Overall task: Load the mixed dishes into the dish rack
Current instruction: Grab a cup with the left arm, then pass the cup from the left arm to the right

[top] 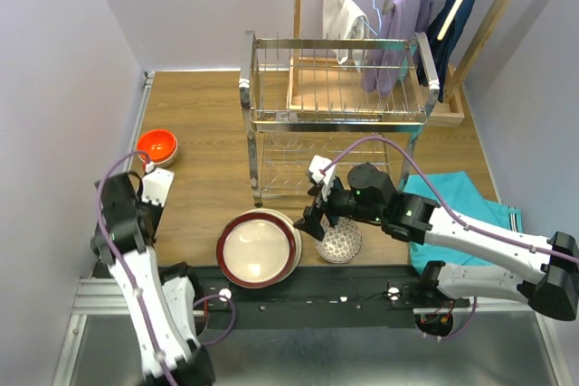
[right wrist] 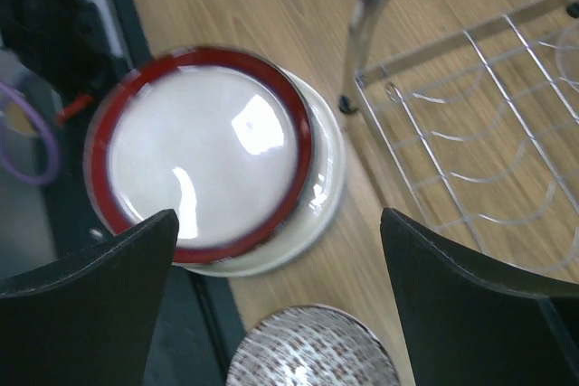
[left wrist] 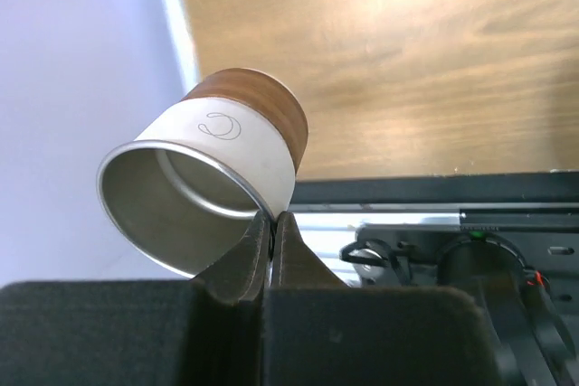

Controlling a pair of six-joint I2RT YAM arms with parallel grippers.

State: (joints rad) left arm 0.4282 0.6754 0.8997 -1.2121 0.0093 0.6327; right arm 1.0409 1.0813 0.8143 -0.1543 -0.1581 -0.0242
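Observation:
The chrome two-tier dish rack (top: 335,106) stands at the back centre; its lower tier shows in the right wrist view (right wrist: 470,133). A stack of plates topped by the dark-red-rimmed cream plate (top: 258,248) (right wrist: 208,155) lies near the front edge. A red-patterned bowl (top: 339,241) (right wrist: 312,350) sits right of it. My right gripper (top: 312,217) (right wrist: 280,250) is open and empty, hovering above the gap between plate stack and bowl. My left gripper (left wrist: 271,223) is shut on the rim of the beige cup (left wrist: 226,151) (top: 156,185), held tilted at far left. An orange bowl (top: 156,145) sits behind it.
A wooden clothes-hanger stand (top: 398,33) with garments stands behind the rack at the right. A teal cloth (top: 452,196) lies under my right arm. A black rail (top: 317,287) runs along the near edge. The wall is close on the left.

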